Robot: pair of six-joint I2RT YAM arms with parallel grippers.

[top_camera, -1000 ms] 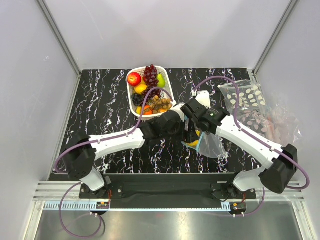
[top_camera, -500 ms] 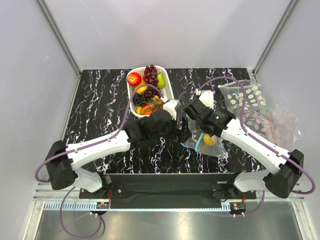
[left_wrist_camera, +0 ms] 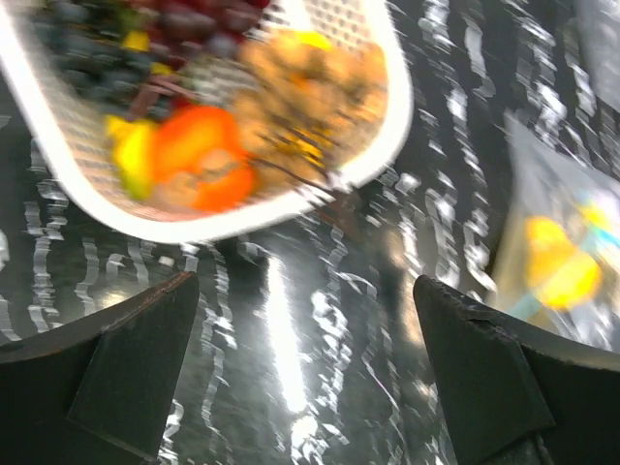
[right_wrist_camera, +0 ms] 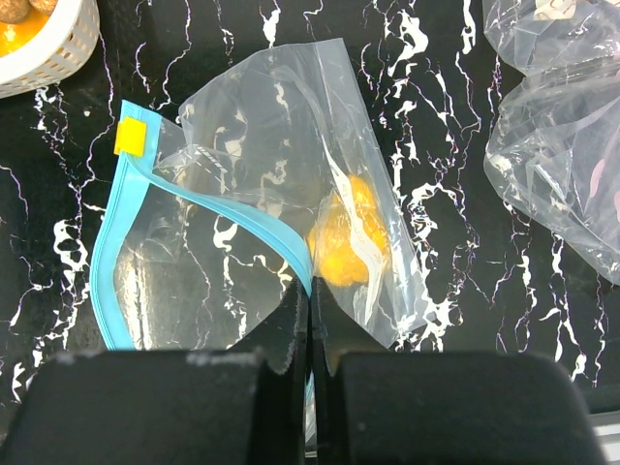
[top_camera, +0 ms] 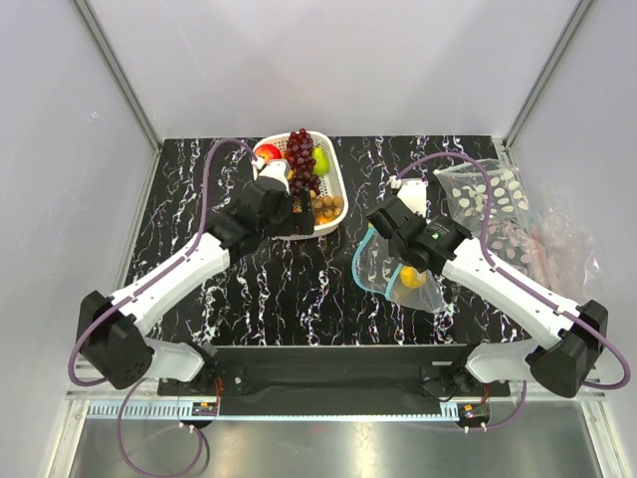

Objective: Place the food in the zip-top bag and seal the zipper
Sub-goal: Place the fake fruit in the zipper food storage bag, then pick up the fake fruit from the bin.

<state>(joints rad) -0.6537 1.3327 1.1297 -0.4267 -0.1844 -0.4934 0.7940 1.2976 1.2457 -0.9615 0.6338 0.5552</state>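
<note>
Standing at the far centre of the black marbled surface (top_camera: 199, 209) was one white slotted basket (top_camera: 338, 179), the reference for all places below.

Contents of basket: apple (top_camera: 267, 152) at its far left corner; grapes (top_camera: 301, 151) at the far middle; green fruit (top_camera: 320, 160) just right of the grapes; brown cluster (top_camera: 325, 206) and orange fruit (left_wrist_camera: 194, 155) at the near end, both blurred in the left wrist view.

Bag (right_wrist_camera: 262, 136): clear, lay on the surface to the right of the basket and nearer the arm bases, apart from it. Mouth gaped; zipper (right_wrist_camera: 101, 262) was unsealed, its two teal strips parted into a loop, with a small yellow tab (right_wrist_camera: 130, 137) at the end nearest the basket.

Yellow fruit (right_wrist_camera: 351, 237): one, sat inside the bag, towards the side away from the basket.

Left end effector (left_wrist_camera: 302, 291): hung at the basket's near end, jaws spread wide, nothing between them.

Right end effector (right_wrist_camera: 308, 291): was right of the basket, jaws pressed together on the zipper, pinching one strip at the bag's mouth.

Patterned bag (top_camera: 488, 194): clear with white ovals, lay farther right of the basket, beyond the bag, near the surface's right edge.
</note>
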